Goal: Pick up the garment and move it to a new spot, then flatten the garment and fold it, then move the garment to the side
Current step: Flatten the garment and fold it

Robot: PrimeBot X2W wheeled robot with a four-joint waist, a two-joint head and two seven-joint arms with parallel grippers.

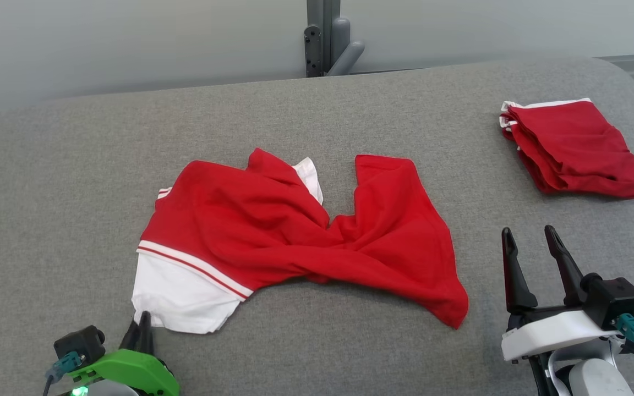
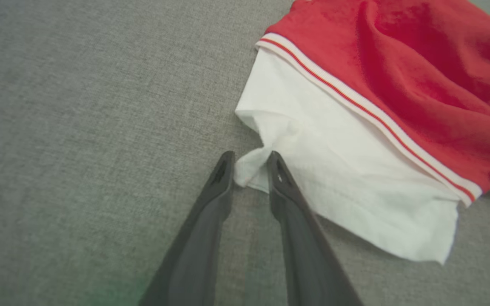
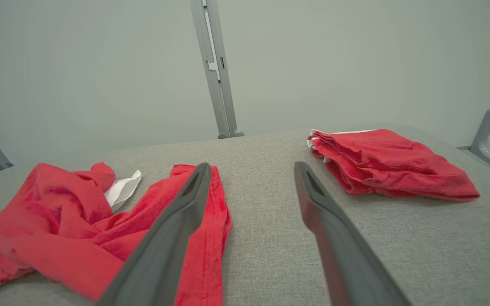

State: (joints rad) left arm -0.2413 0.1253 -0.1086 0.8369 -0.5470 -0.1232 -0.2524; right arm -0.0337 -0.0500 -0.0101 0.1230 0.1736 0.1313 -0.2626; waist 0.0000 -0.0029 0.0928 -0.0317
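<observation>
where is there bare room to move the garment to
Wide bare cushion left of the crumpled garment, a strip behind it, and a gap between it and the folded stack. Front right is crowded by the right tool.

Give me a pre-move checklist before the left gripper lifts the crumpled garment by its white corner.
1. White corner of the garment sits between the left gripper fingertips: ok.
2. Grip clamped firmly on the cloth: cannot tell.
3. Right gripper open and off the cloth: ok.
4. Garment lying flat: not ok, it is twisted at the middle.
5. Folded red pile apart from the garment: ok.
6. Bare grey surface available for a new spot: ok.
</observation>
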